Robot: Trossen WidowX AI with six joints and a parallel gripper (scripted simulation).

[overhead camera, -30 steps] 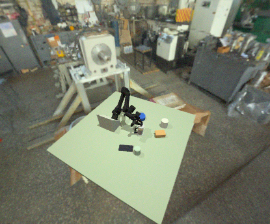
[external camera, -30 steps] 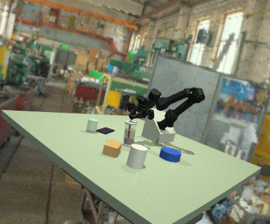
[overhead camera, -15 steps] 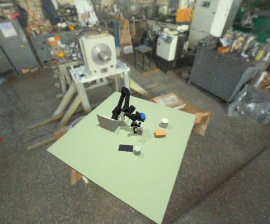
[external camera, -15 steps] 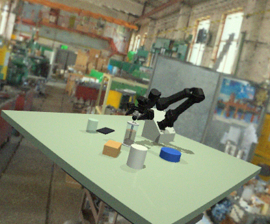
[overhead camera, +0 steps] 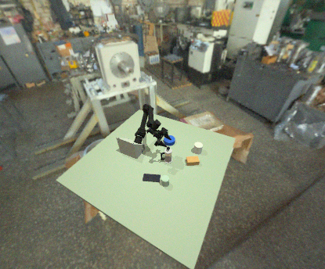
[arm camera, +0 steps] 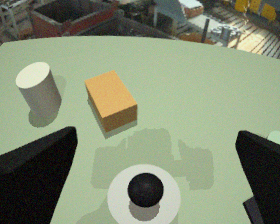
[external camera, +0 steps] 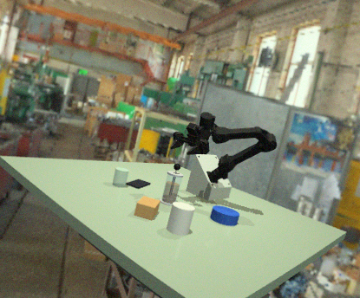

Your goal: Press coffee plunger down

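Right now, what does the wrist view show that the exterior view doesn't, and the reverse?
Only the wrist view looks straight down on the plunger knob and white lid, centred between the open gripper's fingers, which stand apart from it.

Only the exterior view shows the whole arm, the gripper raised above the coffee press, the blue disc, the black pad and the pale green cylinder.

Both show the orange block and white cylinder.

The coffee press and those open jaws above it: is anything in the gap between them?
Nothing. In the exterior view the gripper hangs open above the plunger knob, with only air between. The wrist view shows the jaws spread wide, clear of the coffee press.
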